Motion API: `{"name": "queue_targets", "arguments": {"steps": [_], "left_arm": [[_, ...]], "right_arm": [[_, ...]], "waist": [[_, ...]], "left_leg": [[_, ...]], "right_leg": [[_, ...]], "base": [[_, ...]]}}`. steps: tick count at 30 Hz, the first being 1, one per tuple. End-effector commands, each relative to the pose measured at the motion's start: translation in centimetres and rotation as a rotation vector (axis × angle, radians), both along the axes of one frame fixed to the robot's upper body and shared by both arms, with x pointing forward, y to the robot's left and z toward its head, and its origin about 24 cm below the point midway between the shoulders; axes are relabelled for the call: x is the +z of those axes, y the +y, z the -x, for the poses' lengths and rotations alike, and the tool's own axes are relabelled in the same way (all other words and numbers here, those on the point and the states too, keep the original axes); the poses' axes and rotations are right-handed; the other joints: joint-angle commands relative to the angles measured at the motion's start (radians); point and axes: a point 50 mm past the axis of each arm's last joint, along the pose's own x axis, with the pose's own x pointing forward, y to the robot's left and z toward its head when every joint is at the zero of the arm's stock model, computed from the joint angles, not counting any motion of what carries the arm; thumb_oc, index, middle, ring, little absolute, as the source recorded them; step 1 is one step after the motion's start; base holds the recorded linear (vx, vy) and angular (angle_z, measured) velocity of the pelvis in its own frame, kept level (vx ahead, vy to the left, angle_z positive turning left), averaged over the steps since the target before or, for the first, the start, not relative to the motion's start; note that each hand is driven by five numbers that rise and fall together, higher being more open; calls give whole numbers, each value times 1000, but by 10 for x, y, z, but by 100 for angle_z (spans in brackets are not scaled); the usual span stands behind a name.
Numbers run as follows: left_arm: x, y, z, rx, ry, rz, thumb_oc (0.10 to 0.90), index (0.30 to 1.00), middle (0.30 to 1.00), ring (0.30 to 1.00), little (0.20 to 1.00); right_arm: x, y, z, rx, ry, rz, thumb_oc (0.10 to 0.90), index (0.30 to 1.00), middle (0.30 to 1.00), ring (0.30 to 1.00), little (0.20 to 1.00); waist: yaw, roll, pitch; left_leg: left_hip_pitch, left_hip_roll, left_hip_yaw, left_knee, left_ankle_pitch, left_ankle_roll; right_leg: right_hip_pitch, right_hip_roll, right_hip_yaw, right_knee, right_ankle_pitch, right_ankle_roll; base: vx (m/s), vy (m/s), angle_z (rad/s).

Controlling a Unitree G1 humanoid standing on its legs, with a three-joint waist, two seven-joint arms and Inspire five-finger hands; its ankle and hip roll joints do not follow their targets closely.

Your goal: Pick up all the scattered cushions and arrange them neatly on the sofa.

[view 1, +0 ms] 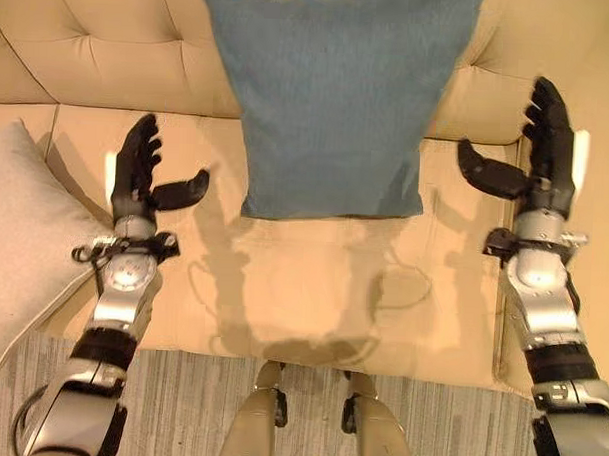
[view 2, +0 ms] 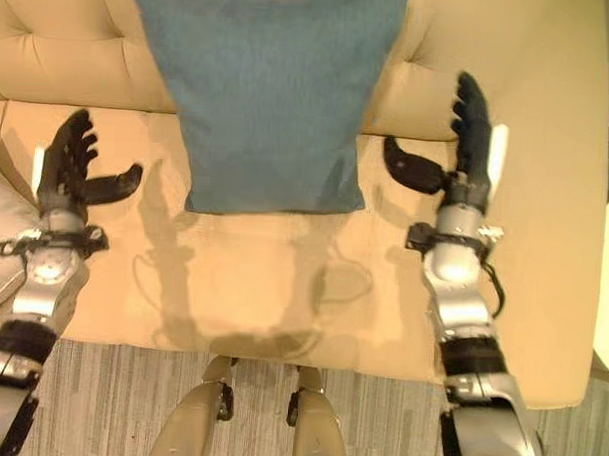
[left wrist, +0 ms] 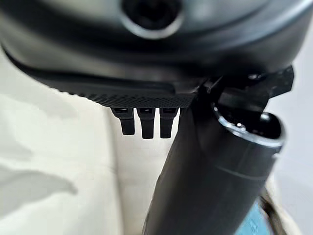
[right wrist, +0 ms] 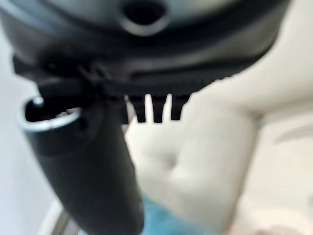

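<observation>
Blue cushion [view 1: 334,99] stands propped against the backrest of the tan tufted sofa [view 1: 111,51], its lower edge on the seat, centred between both hands. Beige cushion [view 1: 24,238] lies at the seat's left end, overhanging the front edge. Left hand [view 1: 136,172] and right hand [view 1: 542,146] hover either side, fingers extended, thumbs spread, grasping nothing. Striped rug [view 1: 178,404] below. No legible writing.
</observation>
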Motion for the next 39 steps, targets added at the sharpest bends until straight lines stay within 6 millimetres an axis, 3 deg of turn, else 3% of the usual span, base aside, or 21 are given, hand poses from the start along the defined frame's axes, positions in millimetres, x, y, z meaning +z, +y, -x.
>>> {"name": "queue_targets", "arguments": {"steps": [1,4,5,8,9,10,14,16,18,19,25,29,33,34,38,39], "left_arm": [[12,3,8,-18,-110,3,800,900,900,900,900],[-17,1,26,-21,-50,51,800,900,900,900,900],[-18,1,27,-21,-47,52,800,900,900,900,900],[-48,-2,48,-22,38,96,800,900,900,900,900],[-70,-3,62,-23,115,120,800,900,900,900,900],[-71,-3,63,-24,117,120,800,900,900,900,900],[-111,-9,93,-41,288,143,800,900,900,900,900],[-130,-11,106,-58,384,134,800,900,900,900,900],[-160,-13,132,-65,546,131,800,900,900,900,900],[-160,-13,133,-64,546,131,800,900,900,900,900],[-219,-20,187,-81,908,100,800,900,900,900,900],[-245,-25,218,-71,1095,98,800,900,900,900,900],[-248,-25,221,-67,1120,90,800,900,900,900,900],[-253,-23,226,-67,1177,57,800,900,900,900,900],[-253,-23,225,-67,1175,57,800,900,900,900,900],[-240,-15,192,-63,1098,-29,800,900,900,900,900]], "right_arm": [[8,10,12,76,-91,74,800,900,900,900,900],[-20,6,23,67,-4,45,800,900,900,900,900],[-20,6,24,67,-1,46,800,900,900,900,900],[-49,3,37,54,90,12,800,900,900,900,900],[-70,5,46,68,155,-20,800,900,900,900,900],[-70,5,47,69,157,-21,800,900,900,900,900],[-110,8,69,84,317,-36,800,900,900,900,900],[-132,11,79,99,411,-51,800,900,900,900,900],[-164,15,96,115,569,-53,800,900,900,900,900],[-165,15,96,116,570,-52,800,900,900,900,900],[-222,30,129,172,857,-56,800,900,900,900,900],[-254,46,148,230,1023,-79,800,900,900,900,900],[-258,48,150,235,1050,-77,800,900,900,900,900],[-274,52,160,235,1145,-93,800,900,900,900,900],[-274,52,160,236,1143,-93,800,900,900,900,900],[-284,53,166,197,1188,-162,800,900,900,900,900]], "waist": [[6,-12,-187],[11,-20,-194],[11,-20,-195],[17,-26,-199],[20,-31,-203],[20,-31,-202],[28,-36,-208],[30,-38,-216],[38,-43,-231],[37,-43,-230],[51,-53,-265],[64,-60,-261],[66,-61,-258],[75,-65,-251],[75,-66,-247],[51,-63,-217]], "left_leg": [[73,-26,11,3,-159,-13],[104,-25,9,3,-167,-12],[106,-25,9,3,-168,-12],[139,-25,11,3,-175,-9],[166,-25,11,3,-182,-7],[169,-25,11,3,-183,-7],[237,-24,10,3,-195,-1],[266,-24,8,3,-198,-1],[306,-25,11,4,-205,2],[309,-25,11,4,-205,2],[383,-31,14,12,-231,13],[422,-40,9,22,-251,27],[428,-40,9,26,-254,29],[439,-41,-4,34,-258,39],[442,-41,-4,34,-259,39],[360,-36,-86,76,-226,43]], "right_leg": [[28,-20,-8,35,-69,46],[69,-17,-13,17,-70,47],[72,-17,-13,16,-70,47],[108,-16,-19,10,-76,50],[137,-17,-20,8,-82,51],[141,-17,-20,7,-83,51],[212,-25,-40,11,-97,55],[240,-27,-46,13,-101,57],[282,-30,-62,22,-109,61],[284,-30,-62,21,-109,61],[349,-38,-72,42,-128,66],[372,-42,-60,73,-139,68],[373,-44,-59,83,-139,69],[369,-44,-53,140,-157,66],[370,-45,-52,144,-160,67],[306,30,111,342,-221,52]], "base": [[0,0,0],[21,-13,-5],[0,0,0],[47,6,-2],[51,10,3],[60,26,3],[52,34,2],[25,49,7],[-3,53,21],[-1,37,3],[21,53,0],[9,68,-1],[-27,21,-5],[-74,19,-2],[-121,-18,0],[-464,-136,-2]]}}
